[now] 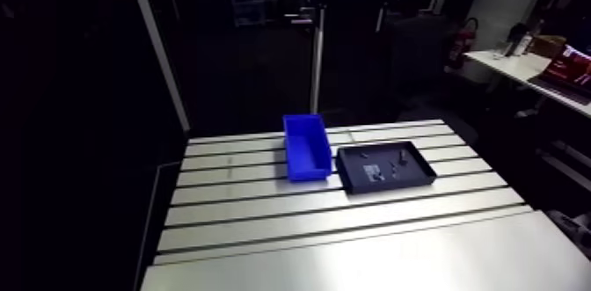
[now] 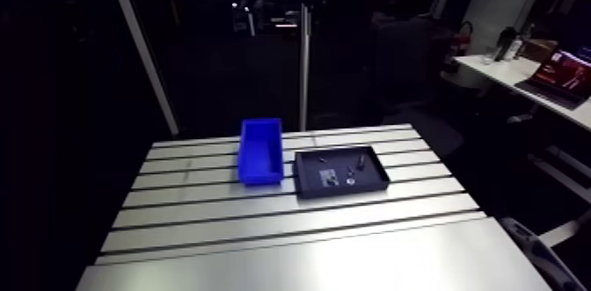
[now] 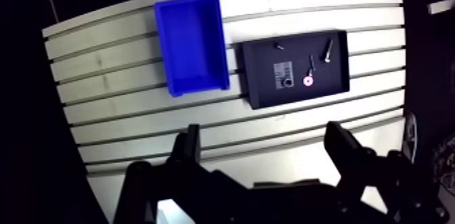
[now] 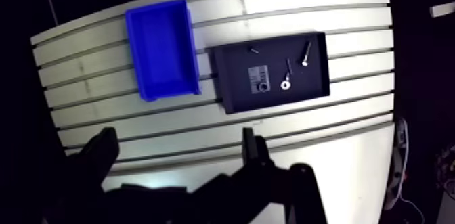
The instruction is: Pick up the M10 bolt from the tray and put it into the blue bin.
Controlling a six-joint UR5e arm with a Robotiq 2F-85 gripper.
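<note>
A black tray (image 3: 261, 81) lies on the slotted table, far below and ahead of my gripper (image 3: 264, 144). In it lie a thick bolt (image 3: 328, 49) near one end, a thinner bolt (image 3: 311, 63), a small screw (image 3: 278, 45), a washer (image 3: 308, 81) and a grey square piece (image 3: 284, 76). Which bolt is the M10 I cannot tell by size alone; the thick one is the largest. The empty blue bin (image 3: 191, 42) stands right beside the tray. My gripper is open, high above the table, holding nothing. The arm view shows the bin (image 1: 306, 145) and the tray (image 1: 391, 185) but not the gripper.
The slotted aluminium table (image 1: 334, 233) stretches wide in front of the bin and tray. A metal pole (image 1: 317, 48) rises behind the bin at the table's far edge. The table's edges drop off to a dark floor on both sides.
</note>
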